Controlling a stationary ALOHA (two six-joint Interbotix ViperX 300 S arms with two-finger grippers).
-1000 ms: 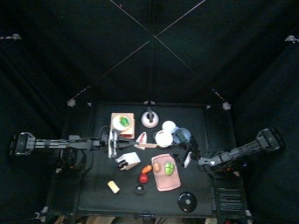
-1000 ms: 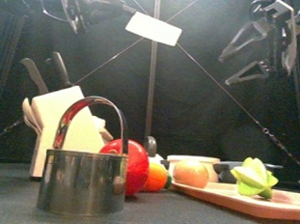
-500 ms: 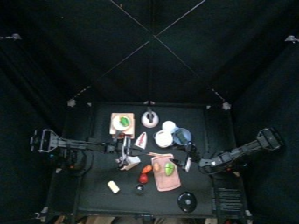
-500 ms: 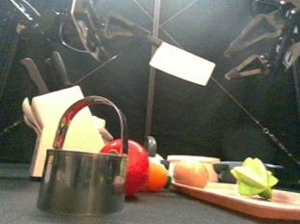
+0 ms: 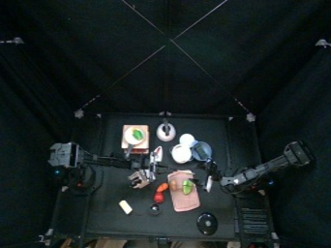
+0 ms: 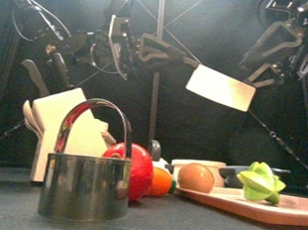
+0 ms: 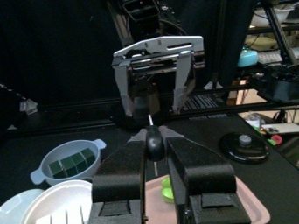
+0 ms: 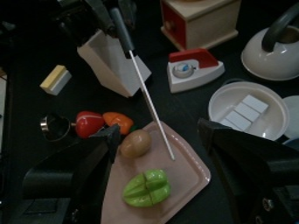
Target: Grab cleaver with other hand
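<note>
High in the front view, right of centre, the cleaver (image 6: 222, 87) hangs in the air with its broad whitish blade tilted, lower corner toward the right. The left gripper (image 6: 168, 52) holds it by the handle: the arm reaches in from the upper left of that frame, forearm nearly level, and its jaws are pressed together on the dark handle (image 7: 152, 143), as the left wrist view shows at the frame's middle.

Facing the blade from the upper right of the front view, the right gripper (image 6: 284, 47) hangs with its jaws spread wide, close to the cleaver's far edge but not touching it. In the left wrist view this gripper appears head-on at upper centre, its two fingers (image 7: 122, 84) standing apart as an open frame. In the right wrist view the blade shows edge-on as a thin pale line (image 8: 149, 107) running between the two dark jaws at the lower corners.

In the top view both arms meet above the middle of the table (image 5: 108, 197), the left arm from the frame's left, the right arm from the right.

Below, along the bottom of the front view, stand a metal pot (image 6: 85, 187), a white knife block (image 6: 61, 125), a red apple (image 6: 135, 168), and a pink cutting board (image 6: 230, 204) carrying a green cut fruit (image 6: 260, 182).
</note>
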